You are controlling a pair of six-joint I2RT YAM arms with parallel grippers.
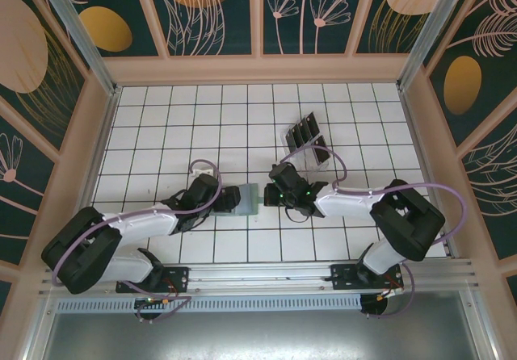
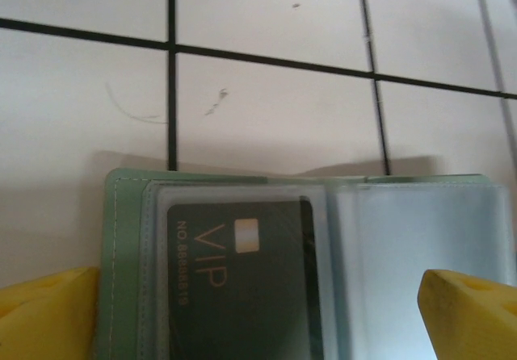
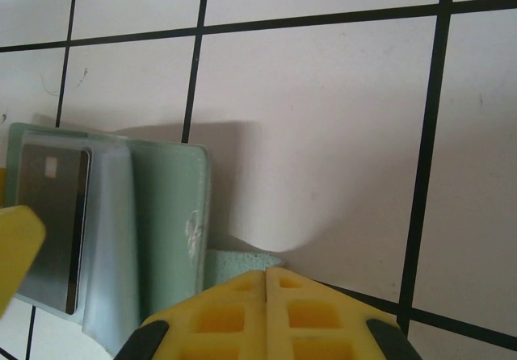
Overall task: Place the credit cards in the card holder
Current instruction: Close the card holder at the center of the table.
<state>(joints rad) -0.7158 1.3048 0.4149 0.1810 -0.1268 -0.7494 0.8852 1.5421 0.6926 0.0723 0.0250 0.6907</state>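
Right gripper (image 3: pixel 266 274) shut, nothing visibly held. Open card holder (image 3: pixel 166 207) just left of its tips, straddled by wide left gripper (image 2: pixel 258 320). Loose cards (image 1: pixel 305 138) lie back beside right jaws; right arm's nearer.

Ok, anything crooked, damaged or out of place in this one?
Nothing stands out. The card holder lies open on the table, one credit card sits square in its sleeve, and the remaining cards stand in the clear tray.
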